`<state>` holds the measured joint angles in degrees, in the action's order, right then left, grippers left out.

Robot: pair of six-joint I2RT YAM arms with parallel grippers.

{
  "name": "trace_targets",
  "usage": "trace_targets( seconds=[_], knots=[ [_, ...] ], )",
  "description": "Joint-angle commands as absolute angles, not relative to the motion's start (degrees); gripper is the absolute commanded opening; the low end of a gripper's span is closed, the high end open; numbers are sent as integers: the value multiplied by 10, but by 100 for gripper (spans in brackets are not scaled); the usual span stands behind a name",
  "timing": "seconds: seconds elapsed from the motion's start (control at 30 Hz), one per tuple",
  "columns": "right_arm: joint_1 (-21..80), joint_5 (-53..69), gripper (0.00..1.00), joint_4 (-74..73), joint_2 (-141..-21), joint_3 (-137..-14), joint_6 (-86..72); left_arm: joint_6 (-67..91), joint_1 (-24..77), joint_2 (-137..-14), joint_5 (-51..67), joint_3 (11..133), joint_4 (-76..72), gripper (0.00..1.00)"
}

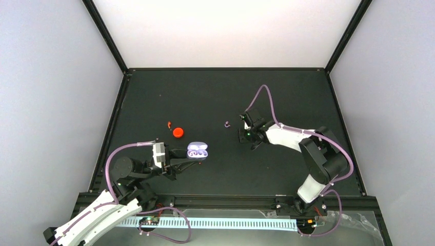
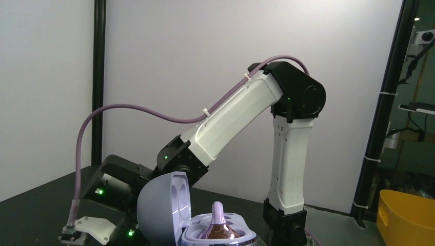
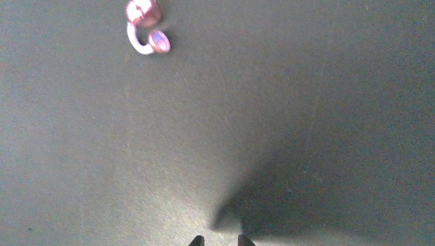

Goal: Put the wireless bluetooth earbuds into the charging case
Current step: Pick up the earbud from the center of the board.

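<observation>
**One lavender bud seated, one loose on the desk**

Nearest us, the left gripper [image 1: 180, 154] looks closed on the lavender charging case [image 1: 197, 151], whose lid is up. A seated lavender earbud [image 2: 218, 219] stands in its tray. Farther out, the right gripper [image 3: 220, 242] hangs empty over the desk [image 1: 287, 102], fingertips slightly parted. The second lavender earbud [image 1: 227, 124] lies loose at its ten o'clock, apart from it. Between ten and eleven o'clock of the lavender case sit a red case [image 1: 178, 132] and a red earbud [image 1: 169, 124]. We judge the lavender pair half done and the red set untouched.
</observation>
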<state>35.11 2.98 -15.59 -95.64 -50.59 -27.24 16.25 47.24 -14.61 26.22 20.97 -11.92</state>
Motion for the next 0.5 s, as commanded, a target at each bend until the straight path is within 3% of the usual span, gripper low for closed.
trace_targets(
  seconds=[0.0, 0.13, 0.47],
  knots=[
    [353, 39, 21, -107, -937, -524, -275, 168, 470, -146, 270, 214, -124, 2],
    [353, 32, 27, -99, -962, -568, -274, 169, 470, -146, 266, 214, -122, 2],
    [353, 68, 28, -116, -1067, -712, -246, 163, 471, -139, 250, 224, -100, 1]
  ],
)
